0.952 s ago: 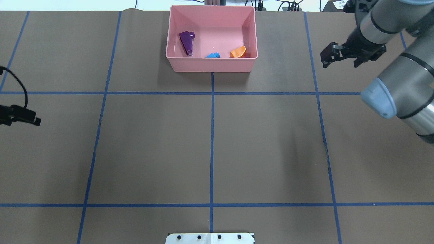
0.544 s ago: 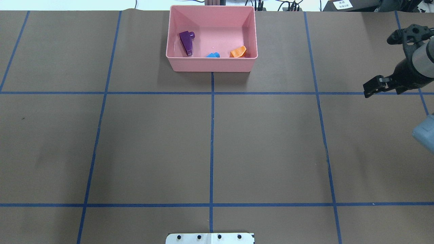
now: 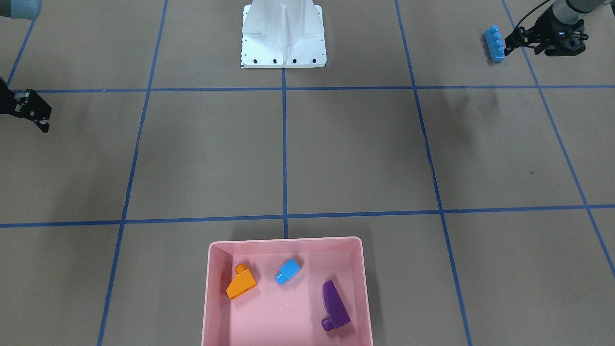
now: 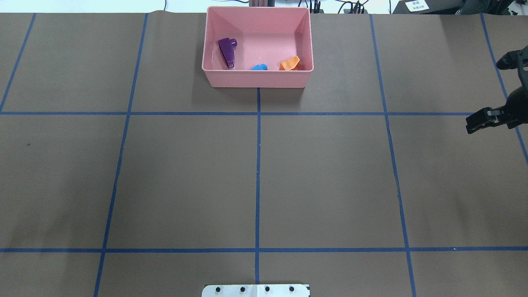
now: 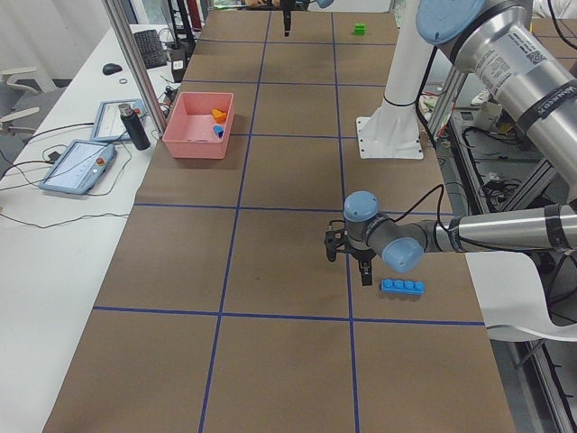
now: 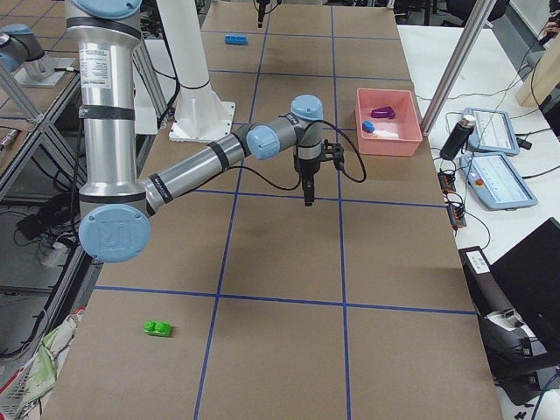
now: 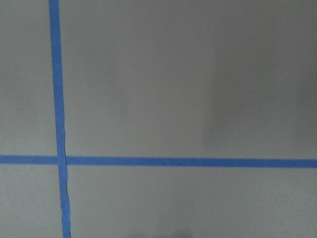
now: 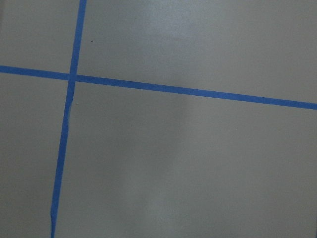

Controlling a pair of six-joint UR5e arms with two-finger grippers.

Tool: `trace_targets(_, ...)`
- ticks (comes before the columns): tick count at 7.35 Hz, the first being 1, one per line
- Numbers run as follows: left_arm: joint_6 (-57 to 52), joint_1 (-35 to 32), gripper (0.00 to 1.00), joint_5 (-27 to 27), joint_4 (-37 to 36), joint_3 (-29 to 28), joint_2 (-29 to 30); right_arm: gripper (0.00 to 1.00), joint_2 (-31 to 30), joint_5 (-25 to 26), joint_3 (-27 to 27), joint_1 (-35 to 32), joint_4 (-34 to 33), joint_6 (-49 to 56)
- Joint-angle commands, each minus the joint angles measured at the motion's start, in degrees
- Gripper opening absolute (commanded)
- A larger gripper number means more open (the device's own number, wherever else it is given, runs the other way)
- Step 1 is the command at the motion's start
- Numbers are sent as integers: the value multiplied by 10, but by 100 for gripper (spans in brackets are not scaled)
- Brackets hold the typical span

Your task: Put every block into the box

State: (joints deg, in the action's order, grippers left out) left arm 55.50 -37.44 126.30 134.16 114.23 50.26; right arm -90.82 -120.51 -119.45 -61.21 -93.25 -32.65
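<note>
The pink box stands at the table's far middle and also shows in the front-facing view. In it lie the purple sloped block, the small light-blue block and the orange sloped block. The long light-blue block lies on the table at the robot's left, and my left gripper is right beside it, wide open and empty. The green block lies far out at the robot's right. My right gripper hovers over bare table, wide open and empty.
The white robot base stands at the near middle edge. Blue tape lines mark a grid on the brown table. Tablets and a dark bottle sit on the side bench beyond the box. Both wrist views show only table and tape.
My right gripper has moved away from the box, out to the right and toward the robot. My left gripper has left the overhead view at its left edge.
</note>
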Motion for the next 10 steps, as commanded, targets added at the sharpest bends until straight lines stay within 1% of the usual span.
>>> trace_targets(1, 7, 88, 100, -14, 1, -33, 2, 100, -8, 0, -7, 0, 1, -3)
trace_targets(2, 9, 124, 100, -21, 1, -46, 10, 100, -15, 0, -14, 0, 1, -3)
trace_targets(4, 9, 155, 100, -21, 1, -65, 33, 100, -21, -1, -21, 0, 0, -7)
trace_targets(5, 6, 163, 98, -21, 2, -73, 39, 100, -25, -5, -28, 0, 0, -8)
trace_targets(7, 6, 164, 60, -20, 2, -74, 40, 100, -24, -19, -32, 0, 0, -8)
trace_targets(10, 5, 168, 61, -20, 1, -80, 41, 100, -23, -23, -36, 0, 0, -8)
